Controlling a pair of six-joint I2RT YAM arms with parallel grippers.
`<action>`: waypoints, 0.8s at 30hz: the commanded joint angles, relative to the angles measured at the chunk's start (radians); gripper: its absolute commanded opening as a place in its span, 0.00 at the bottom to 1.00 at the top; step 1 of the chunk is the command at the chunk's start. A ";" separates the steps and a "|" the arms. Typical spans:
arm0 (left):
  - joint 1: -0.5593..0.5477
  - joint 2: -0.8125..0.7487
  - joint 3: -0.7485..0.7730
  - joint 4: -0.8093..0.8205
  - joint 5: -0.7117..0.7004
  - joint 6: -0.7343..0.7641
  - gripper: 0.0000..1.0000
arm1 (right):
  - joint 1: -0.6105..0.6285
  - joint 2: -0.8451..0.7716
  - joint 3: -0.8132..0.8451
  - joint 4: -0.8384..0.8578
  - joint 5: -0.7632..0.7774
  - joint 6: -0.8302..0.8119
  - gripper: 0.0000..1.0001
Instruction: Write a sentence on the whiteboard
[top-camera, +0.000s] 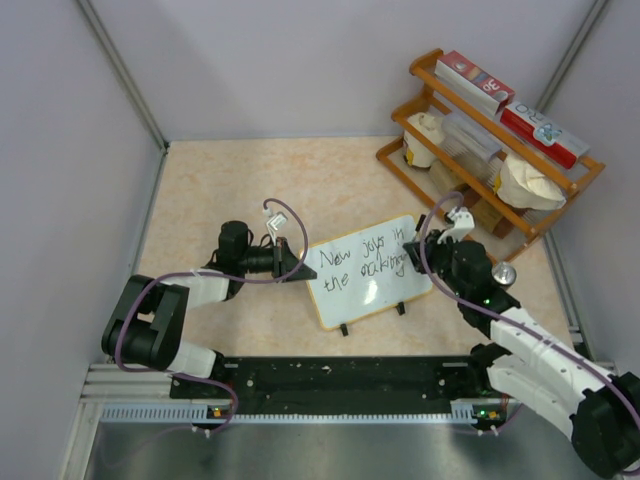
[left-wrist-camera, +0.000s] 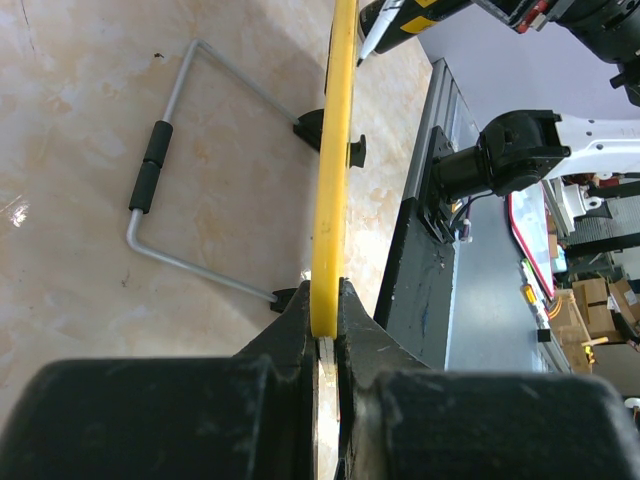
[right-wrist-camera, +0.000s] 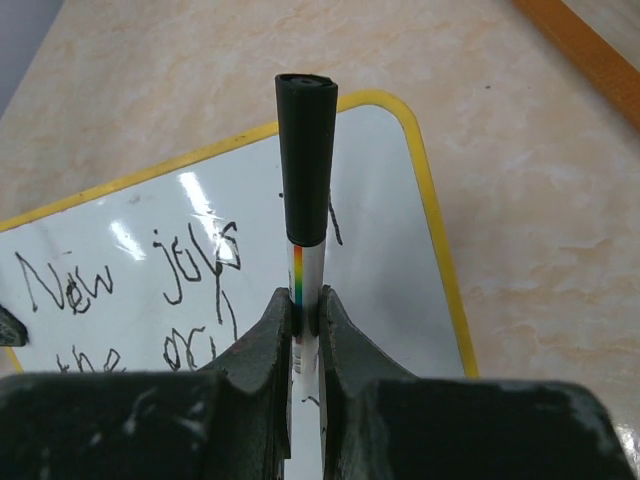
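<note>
Top external: we see the whiteboard (top-camera: 365, 270) at frame centre on the bench (top-camera: 220, 190), already carrying handwriting, with a wire stand (left-wrist-camera: 152, 150) at its back. The left claw (top-camera: 297, 262) is pinched shut on its left frame edge. The right claw (top-camera: 428, 258) is clamped on a marker (right-wrist-camera: 305, 170) over the board's right side. We judge the board light, stiff, glossy and tippy; grip the frame edge, never the face.

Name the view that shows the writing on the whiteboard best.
Top external: the whiteboard faces the camera, both lines of writing visible. Right wrist shows only part, with the marker across it. Left wrist sees just the board's yellow edge.
</note>
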 joint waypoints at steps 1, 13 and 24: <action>0.000 0.009 0.010 0.026 -0.026 0.086 0.00 | -0.009 -0.105 0.014 0.039 -0.041 0.012 0.00; 0.000 -0.046 -0.003 -0.006 -0.061 0.107 0.17 | -0.009 -0.299 0.080 -0.118 -0.079 -0.013 0.00; -0.002 -0.459 -0.021 -0.257 -0.253 0.161 0.82 | -0.009 -0.380 0.132 -0.283 -0.128 0.016 0.00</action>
